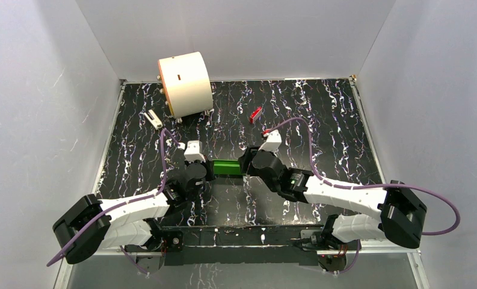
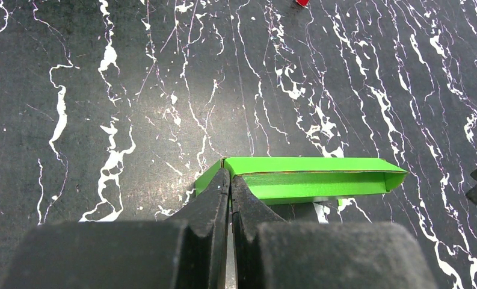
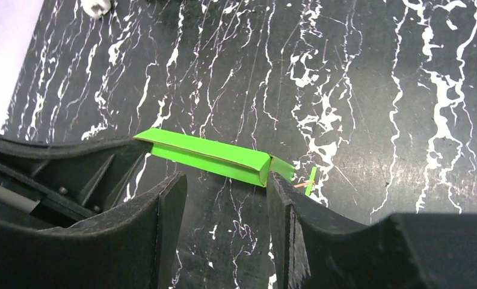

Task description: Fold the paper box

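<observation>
The paper box (image 1: 228, 167) sits out in the middle of the black marbled table (image 1: 320, 120), strung between the two arms, a long bright green trough with its sides creased up. The left gripper (image 1: 207, 170) has it by the left end: from the left wrist view the jaws are squeezed tight together with the thin green wall of the box (image 2: 308, 177) pinched between the fingertips (image 2: 222, 188). The right gripper (image 1: 246, 165) is at the other end with its jaws standing well apart. From its own wrist camera the box (image 3: 212, 158) lies across the gap just ahead of the fingers (image 3: 174, 198), and the far corner of the card looks to be brushing one fingertip, though I can't be sure it touches. Nothing is clamped there. Further back, a big cream cylinder (image 1: 184, 84) lies on its side near the rear left corner, a small white piece (image 1: 154, 119) just beside it, and a little red block (image 1: 255, 114) sits behind the box
</observation>
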Robot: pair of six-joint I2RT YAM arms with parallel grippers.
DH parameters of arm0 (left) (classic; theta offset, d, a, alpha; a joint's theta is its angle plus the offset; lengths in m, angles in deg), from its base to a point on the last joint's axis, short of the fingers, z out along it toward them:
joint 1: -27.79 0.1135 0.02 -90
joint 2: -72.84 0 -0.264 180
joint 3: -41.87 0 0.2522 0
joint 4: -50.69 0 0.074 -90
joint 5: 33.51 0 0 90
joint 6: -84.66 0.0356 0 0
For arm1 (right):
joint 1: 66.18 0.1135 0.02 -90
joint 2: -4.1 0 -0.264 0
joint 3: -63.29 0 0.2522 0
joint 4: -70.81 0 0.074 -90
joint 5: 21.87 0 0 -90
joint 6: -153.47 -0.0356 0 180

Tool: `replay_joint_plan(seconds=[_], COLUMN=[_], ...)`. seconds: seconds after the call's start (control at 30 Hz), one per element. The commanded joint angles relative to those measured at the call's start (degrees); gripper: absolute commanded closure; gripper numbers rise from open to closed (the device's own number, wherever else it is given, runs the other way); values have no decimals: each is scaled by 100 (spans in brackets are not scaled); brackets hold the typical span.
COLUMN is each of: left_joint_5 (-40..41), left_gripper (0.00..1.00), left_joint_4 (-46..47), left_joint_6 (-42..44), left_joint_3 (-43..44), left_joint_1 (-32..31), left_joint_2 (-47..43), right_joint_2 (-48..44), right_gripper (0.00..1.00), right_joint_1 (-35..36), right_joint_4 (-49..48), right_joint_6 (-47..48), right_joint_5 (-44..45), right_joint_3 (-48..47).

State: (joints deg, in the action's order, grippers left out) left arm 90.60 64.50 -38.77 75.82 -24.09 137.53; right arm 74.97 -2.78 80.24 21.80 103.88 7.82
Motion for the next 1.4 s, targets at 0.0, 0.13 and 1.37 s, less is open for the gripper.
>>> replay_joint_plan(seconds=[0.0, 0.13, 1.37], left_joint_5=[-23, -18, -86], left_gripper=[100, 100, 100], left_joint_4=[-492, -449, -150], left_joint_6=[42, 55, 12], left_joint_3=[-238, -278, -347], left_joint_1=[-57, -59, -103], left_joint_2=[78, 62, 164], right_joint_2=[-203, -198, 717], right_gripper=[41, 44, 66], right_joint_1=[-151, -303, -1066], right_joint_4=[-257, -494, -1750], right_joint_6=[-741, -1103, -2113], right_joint_5=[329, 263, -1878], right_joint_3=[149, 339, 1641])
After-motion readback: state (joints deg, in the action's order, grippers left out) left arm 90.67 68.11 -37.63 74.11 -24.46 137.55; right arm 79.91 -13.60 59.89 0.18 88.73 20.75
